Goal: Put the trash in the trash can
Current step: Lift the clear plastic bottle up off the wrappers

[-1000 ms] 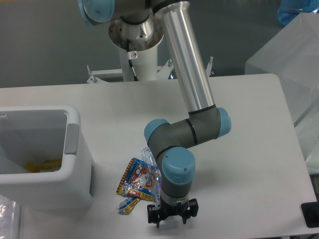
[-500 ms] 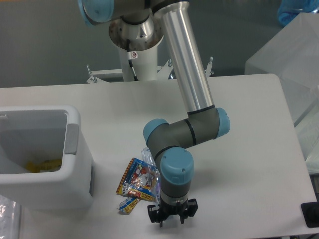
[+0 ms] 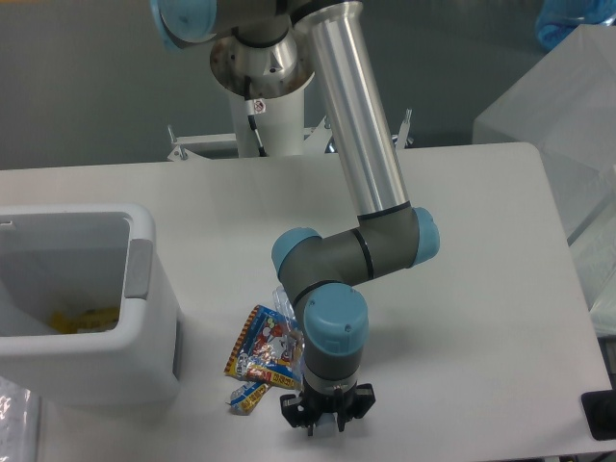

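Observation:
Blue-and-orange snack wrappers (image 3: 267,350) lie on the white table, with a smaller wrapper (image 3: 247,396) just below them. Behind them a bit of clear plastic (image 3: 283,301) shows, mostly hidden by the arm's wrist. My gripper (image 3: 326,423) points straight down near the table's front edge, just right of the wrappers and not touching them. Its black jaws look spread, with a small, whitish, see-through object between them. The white trash can (image 3: 144,289) stands at the left, a hand's width from the wrappers.
Something yellow (image 3: 82,316) lies inside the trash can. The arm's base (image 3: 265,67) stands at the back centre. Translucent boxes (image 3: 568,115) sit at the right edge. A black object (image 3: 599,416) is at the lower right corner.
The wrist and gripper have shifted slightly left, towards the wrappers. The wrappers and the trash can have not moved.

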Motion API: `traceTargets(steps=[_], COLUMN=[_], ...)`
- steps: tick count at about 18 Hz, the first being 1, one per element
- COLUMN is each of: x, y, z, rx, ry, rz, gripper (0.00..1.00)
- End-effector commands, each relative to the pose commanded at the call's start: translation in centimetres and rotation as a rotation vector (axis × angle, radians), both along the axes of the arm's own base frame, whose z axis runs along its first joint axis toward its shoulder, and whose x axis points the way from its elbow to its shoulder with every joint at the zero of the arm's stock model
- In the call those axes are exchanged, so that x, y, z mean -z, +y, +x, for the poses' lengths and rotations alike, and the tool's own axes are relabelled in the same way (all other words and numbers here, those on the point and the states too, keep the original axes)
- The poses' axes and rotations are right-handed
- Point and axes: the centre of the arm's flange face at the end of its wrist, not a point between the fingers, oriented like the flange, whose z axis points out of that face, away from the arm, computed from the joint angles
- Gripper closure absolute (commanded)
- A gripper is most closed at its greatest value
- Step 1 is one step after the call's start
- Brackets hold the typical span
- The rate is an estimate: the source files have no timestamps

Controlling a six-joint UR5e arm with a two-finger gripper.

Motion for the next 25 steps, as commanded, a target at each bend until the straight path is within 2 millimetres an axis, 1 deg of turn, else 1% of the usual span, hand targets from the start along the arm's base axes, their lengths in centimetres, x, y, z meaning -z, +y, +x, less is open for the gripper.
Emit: traceTargets(steps=[2, 10, 13, 15, 16, 18, 20, 22, 23, 25], x=[0.3, 0.0, -0.7, -3.3, -5.3, -9.7, -14.1, -18.1, -20.0, -22.6], y=[-0.2, -0.2, -0.2, -0.6, -1.0, -2.1, -2.1, -2.7, -2.6, -2.8], z=[0.3, 0.4, 0.3, -0.3, -0.8, -2.2, -2.6, -3.8, -4.1, -5.0], rx=[0.003, 0.004, 0.004, 0.001, -0.006, -0.028, -0.043, -0.118, -0.158, -0.215], ry=[-0.005, -0.006, 0.002, 0.028, 0.048, 0.095, 0.137, 0.158, 0.174, 0.209], rz=[-0.006, -0.002, 0.007, 0.034, 0.054, 0.1, 0.162, 0.232, 0.272, 0.341], gripper=[0.67, 0.7, 0.7, 0.7, 0.7, 0.7, 0.7, 0.7, 0.7, 0.69])
